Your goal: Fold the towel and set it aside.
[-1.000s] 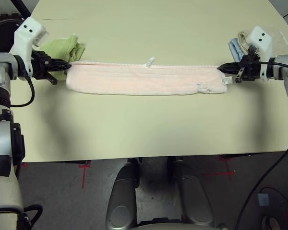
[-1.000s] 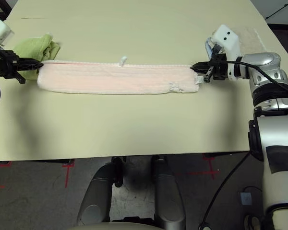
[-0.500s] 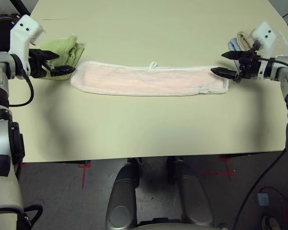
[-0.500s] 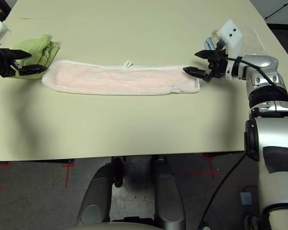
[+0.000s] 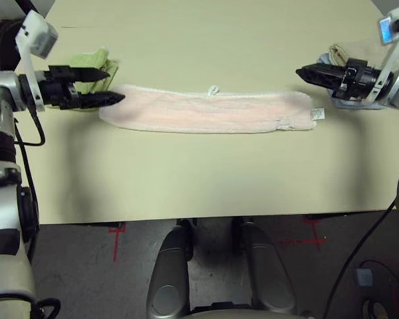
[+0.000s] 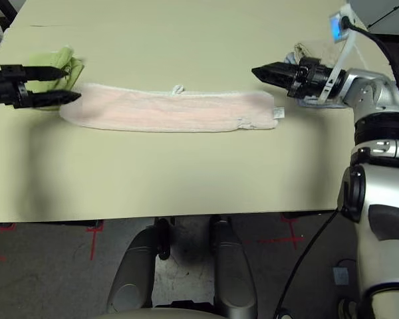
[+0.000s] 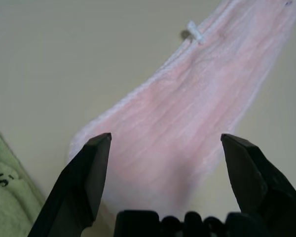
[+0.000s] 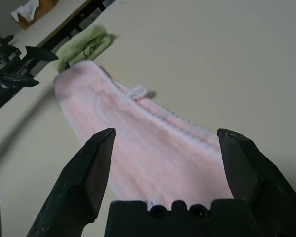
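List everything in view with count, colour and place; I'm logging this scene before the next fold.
towel: one, pale pink, folded into a long strip across the table's middle, lying free.
green towel: one, light green, bunched by the strip's left end.
blue and beige towels: small pile by the strip's right end, behind the right gripper.
table: one, pale yellow-green.
left gripper: open, at the strip's left end.
right gripper: open, above the strip's right end.

My G1 arms, both sides

Silver forearms, white wrist camera housings, black cables, black pointed fingers [image 7: 84, 182] on each gripper.
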